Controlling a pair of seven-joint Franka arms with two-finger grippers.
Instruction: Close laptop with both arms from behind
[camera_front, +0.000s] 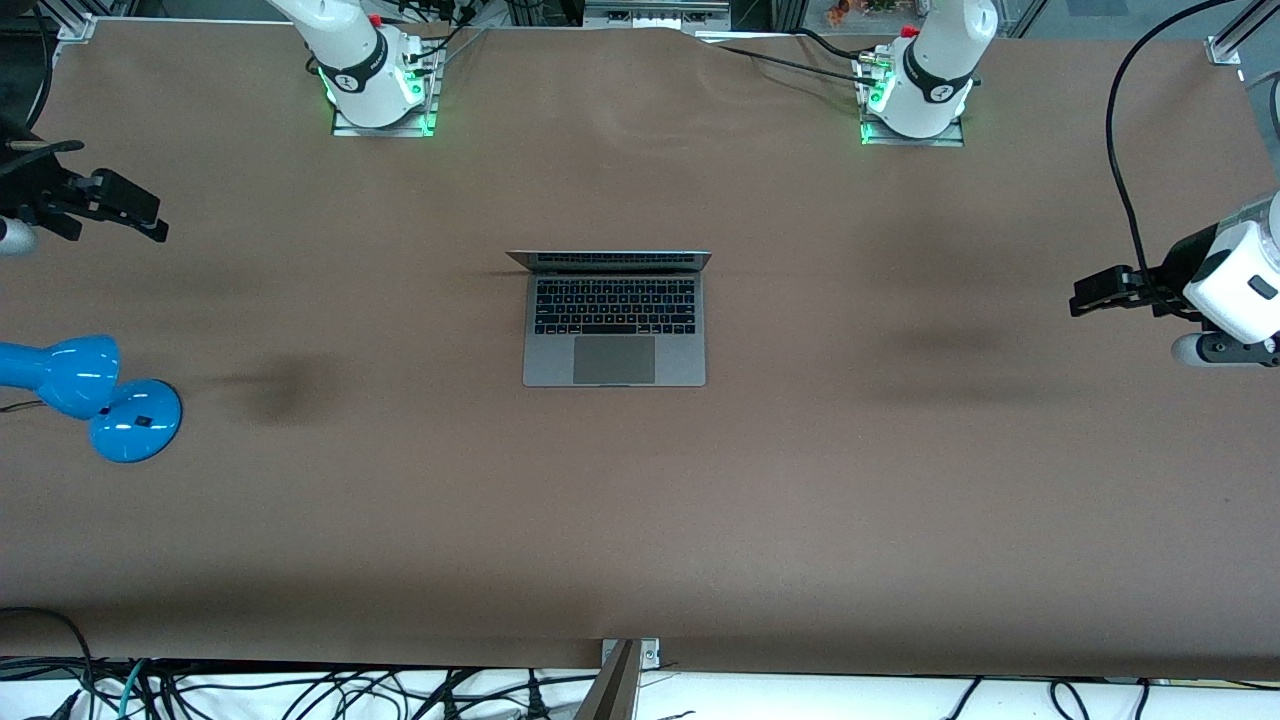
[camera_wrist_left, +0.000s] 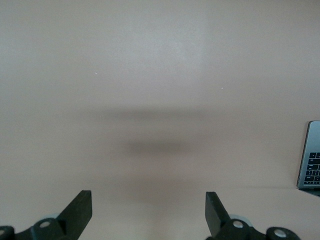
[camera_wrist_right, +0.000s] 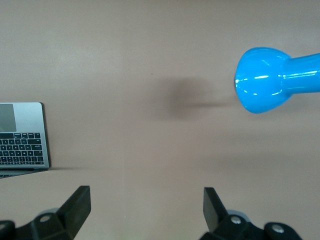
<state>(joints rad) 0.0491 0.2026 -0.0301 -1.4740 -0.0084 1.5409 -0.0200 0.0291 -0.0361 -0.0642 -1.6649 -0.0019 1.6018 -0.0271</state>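
Observation:
The grey laptop (camera_front: 614, 318) lies open at the middle of the brown table, its keyboard and trackpad facing the front camera and its lid standing up toward the robot bases. A corner of it shows in the left wrist view (camera_wrist_left: 312, 157) and in the right wrist view (camera_wrist_right: 22, 134). My left gripper (camera_front: 1090, 295) hangs open and empty over the table at the left arm's end. My right gripper (camera_front: 135, 215) hangs open and empty over the table at the right arm's end. Both are well apart from the laptop. In the wrist views each gripper's fingers (camera_wrist_left: 80, 207) (camera_wrist_right: 80, 205) stand wide apart over bare table.
A glossy blue lamp (camera_front: 90, 390) stands at the right arm's end of the table, nearer the front camera than the right gripper; its head shows in the right wrist view (camera_wrist_right: 270, 80). The two arm bases (camera_front: 375, 85) (camera_front: 915, 95) glow green. Cables hang along the table's front edge.

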